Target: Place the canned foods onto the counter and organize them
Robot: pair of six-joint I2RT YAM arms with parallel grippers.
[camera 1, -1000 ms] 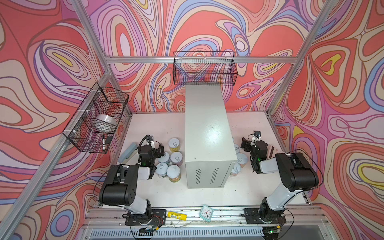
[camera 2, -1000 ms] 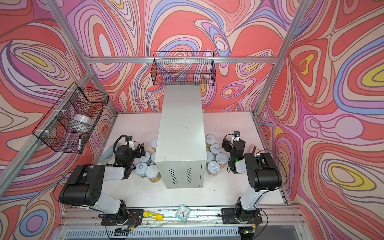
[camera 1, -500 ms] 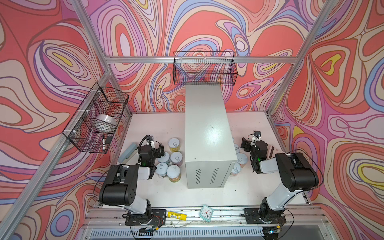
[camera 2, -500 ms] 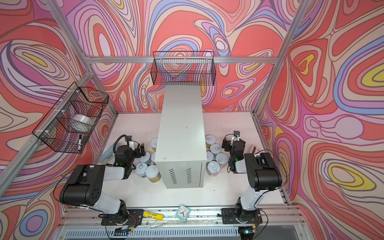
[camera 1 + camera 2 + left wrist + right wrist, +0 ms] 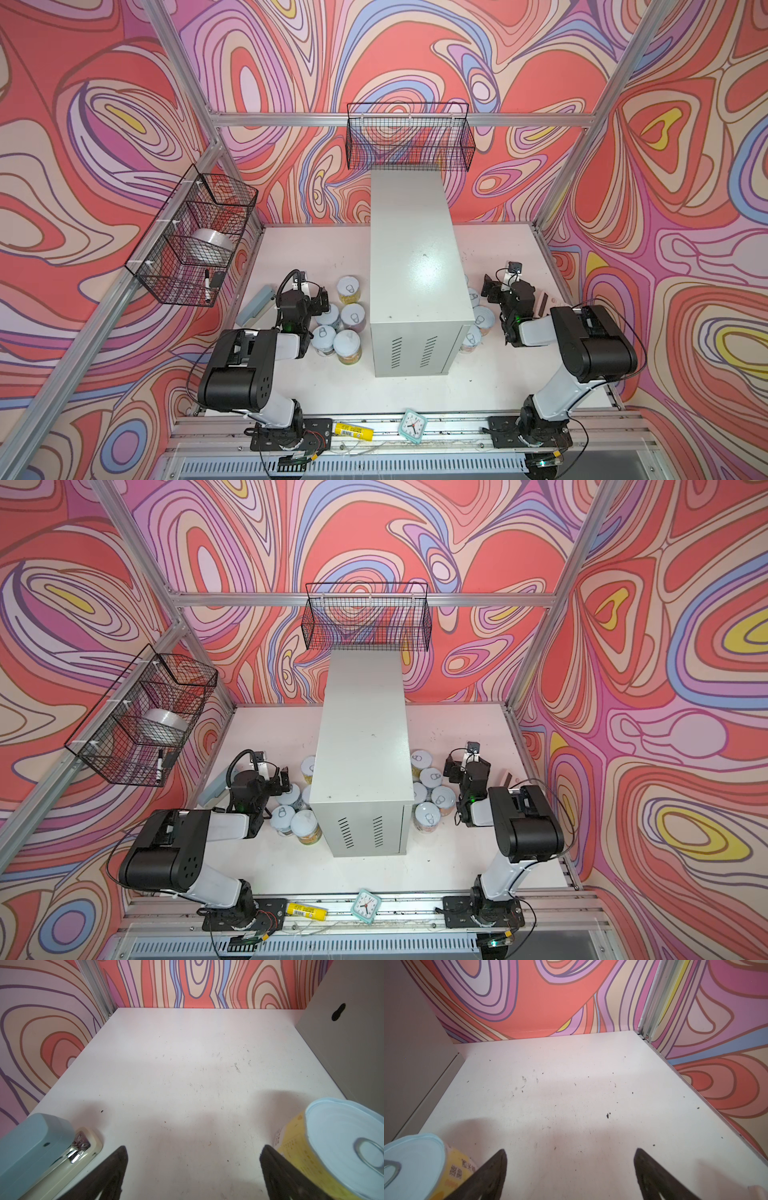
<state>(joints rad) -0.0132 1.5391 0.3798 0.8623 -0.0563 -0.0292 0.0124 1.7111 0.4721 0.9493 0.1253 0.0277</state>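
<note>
Both claws gape wide and hold nothing. The left gripper [image 5: 193,1153] sits beside a yellow can [image 5: 332,1157] and the right gripper [image 5: 571,1153] beside another [image 5: 415,1167]. The canned foods [image 5: 352,318] stand on the white table [image 5: 187,1064] at the counter's [image 5: 415,266] nine and three o'clock, and its top is bare. The nearest can wants straddling squarely at its label and lifting upright.

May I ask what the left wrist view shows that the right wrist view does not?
Left wrist only: a blue-grey stapler and a dark slot in the counter wall. Right wrist only: a pale object, barely in frame. Both: white tabletop, counter side, a yellow-labelled can apiece, the left hand and right hand open and empty.
</note>
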